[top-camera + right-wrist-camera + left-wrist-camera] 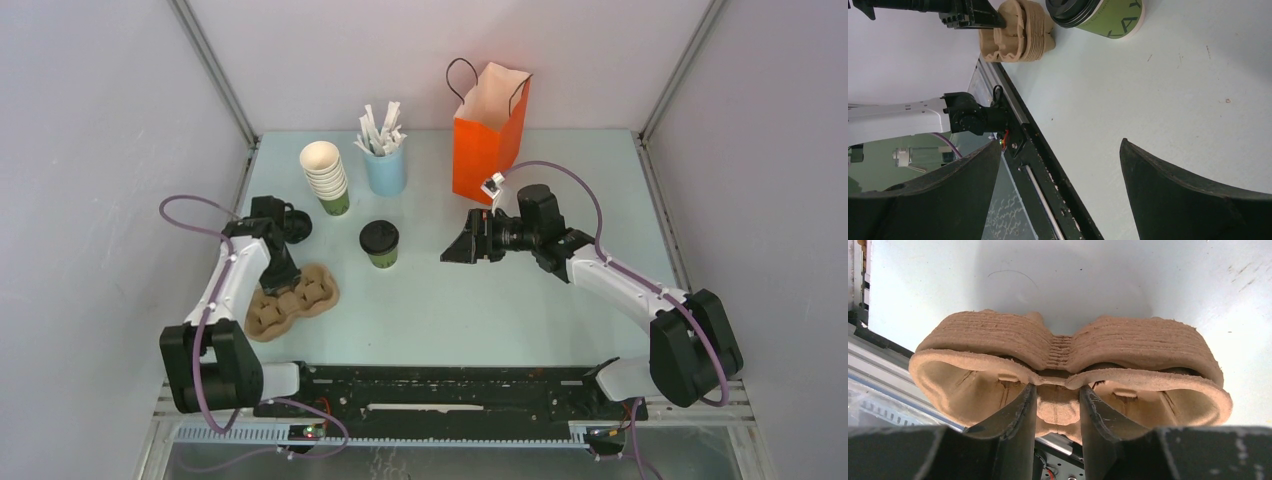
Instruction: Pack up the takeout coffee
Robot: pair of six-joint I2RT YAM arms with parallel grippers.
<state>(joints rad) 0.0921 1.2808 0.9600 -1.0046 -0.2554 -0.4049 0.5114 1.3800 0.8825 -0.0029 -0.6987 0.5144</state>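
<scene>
The left pincer (1057,388) pinches the pulp carrier (1068,347) by its centre web, the right pincer (1060,141) stands spread wide, and the lidded coffee cup (380,243) stands upright on the desk (480,310) between them; recommend a square, deep pinch so the carrier lifts level.

Green cup (381,258) with dark lettering and black lid (379,235), ribbed tan carrier (290,300), orange bag (488,140), light blue cup (386,172) of white sticks (380,128), cream-and-green cup stack (326,178), pale mint counter (470,310), purple cables (162,212)
</scene>
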